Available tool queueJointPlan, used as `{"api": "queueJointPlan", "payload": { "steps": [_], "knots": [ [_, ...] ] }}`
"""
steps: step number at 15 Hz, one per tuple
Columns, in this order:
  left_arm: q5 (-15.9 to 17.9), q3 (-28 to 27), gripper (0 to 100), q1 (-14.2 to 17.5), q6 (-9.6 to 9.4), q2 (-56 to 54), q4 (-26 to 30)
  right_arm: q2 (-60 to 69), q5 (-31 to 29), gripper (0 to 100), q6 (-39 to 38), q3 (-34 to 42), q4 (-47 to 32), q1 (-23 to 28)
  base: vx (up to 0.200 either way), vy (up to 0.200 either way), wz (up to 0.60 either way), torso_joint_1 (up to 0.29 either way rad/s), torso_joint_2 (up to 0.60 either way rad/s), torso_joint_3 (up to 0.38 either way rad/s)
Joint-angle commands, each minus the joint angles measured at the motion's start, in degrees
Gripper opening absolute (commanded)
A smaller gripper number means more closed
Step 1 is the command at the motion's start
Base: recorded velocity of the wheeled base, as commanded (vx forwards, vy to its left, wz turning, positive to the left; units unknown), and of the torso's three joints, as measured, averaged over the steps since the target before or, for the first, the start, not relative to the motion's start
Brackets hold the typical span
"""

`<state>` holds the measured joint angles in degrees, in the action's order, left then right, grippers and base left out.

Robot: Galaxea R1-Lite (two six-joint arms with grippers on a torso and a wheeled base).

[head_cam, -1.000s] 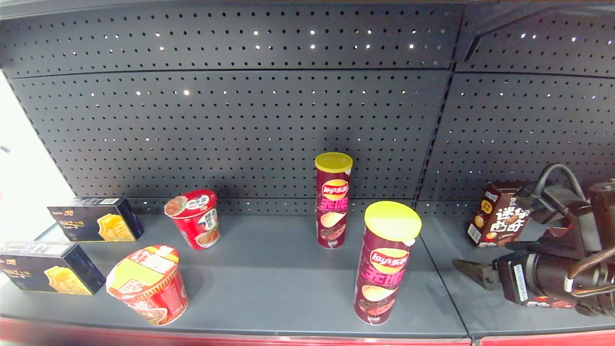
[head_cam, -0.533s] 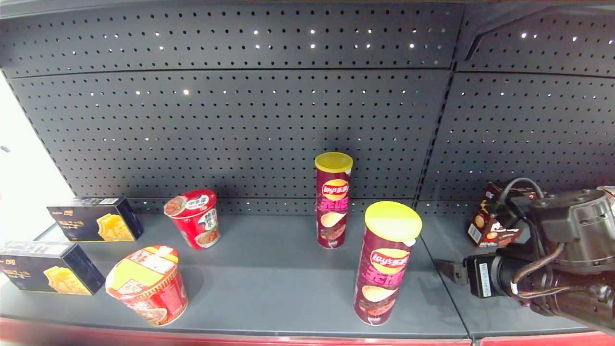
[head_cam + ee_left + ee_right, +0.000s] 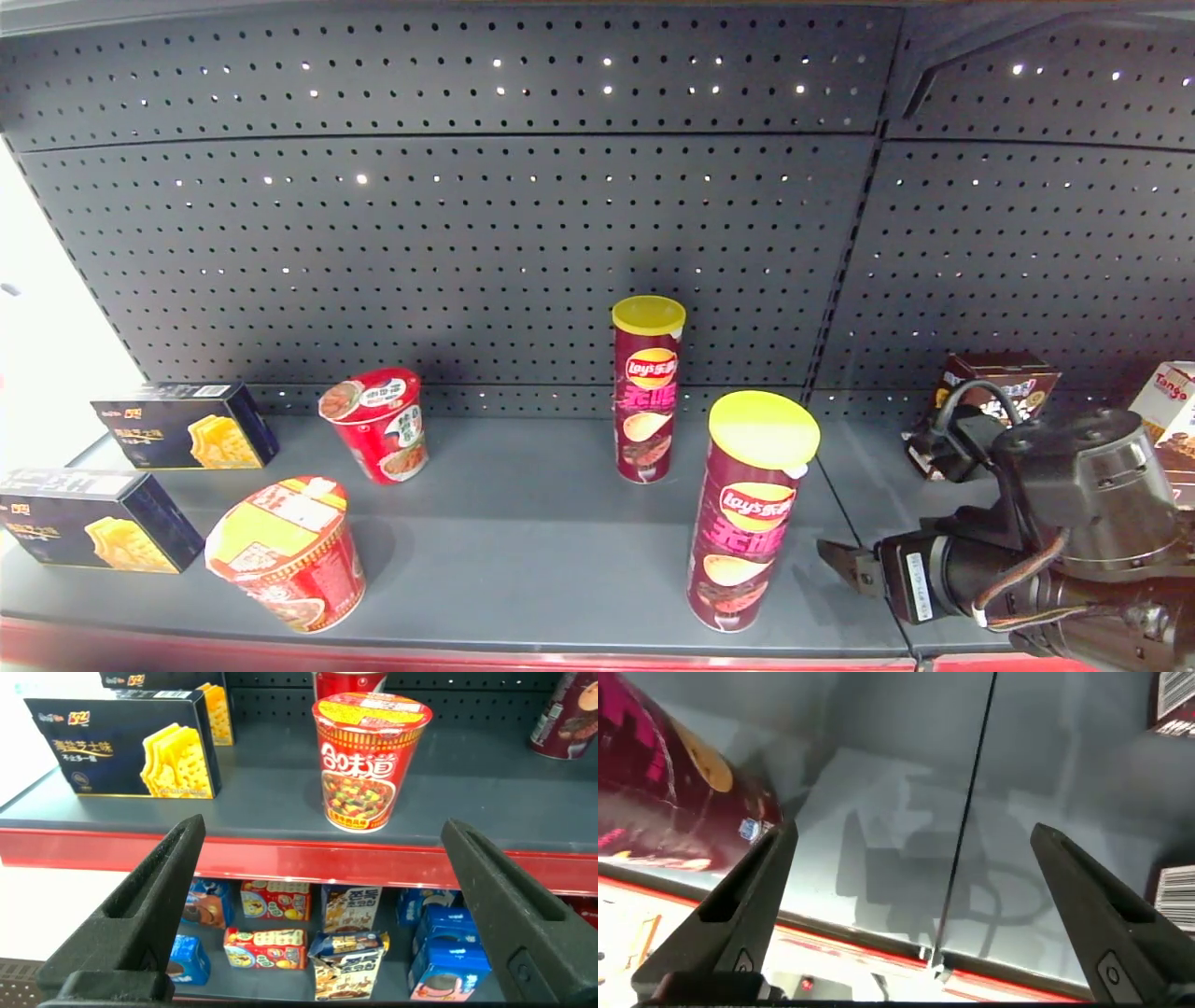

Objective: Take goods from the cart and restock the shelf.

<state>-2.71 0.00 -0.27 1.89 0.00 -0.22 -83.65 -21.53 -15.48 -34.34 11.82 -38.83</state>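
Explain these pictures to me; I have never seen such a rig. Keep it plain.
This is a wheeled robot with two arms, facing a store shelf. The wide picture comes from a camera on its head; the other two come from cameras on its wrists, looking out between each gripper's two fingers. On the shelf stand a near chip can and a far chip can, a near noodle cup and a far noodle cup, two biscuit boxes and, at the right, a brown box. The right gripper hangs low beside the near chip can; the left gripper faces the near noodle cup. Both are open and hold nothing.
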Motion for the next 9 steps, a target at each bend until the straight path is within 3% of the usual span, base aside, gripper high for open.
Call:
{"api": "queueJointPlan", "payload": {
  "steps": [1,9],
  "knots": [
    [-0.02,0.0,100,0.0,0.04,0.09,0.04,-1.51,0.0,100,-0.07,-0.38,0.22,-0.37,0.0,0.0,0.0,0.0,0.0,0.0],
    [-0.02,0.0,100,0.0,0.04,0.09,-0.04,-5.65,0.61,100,0.01,-4.95,1.36,-2.31,0.0,0.0,0.0,0.0,0.0,0.0]
  ]
}}
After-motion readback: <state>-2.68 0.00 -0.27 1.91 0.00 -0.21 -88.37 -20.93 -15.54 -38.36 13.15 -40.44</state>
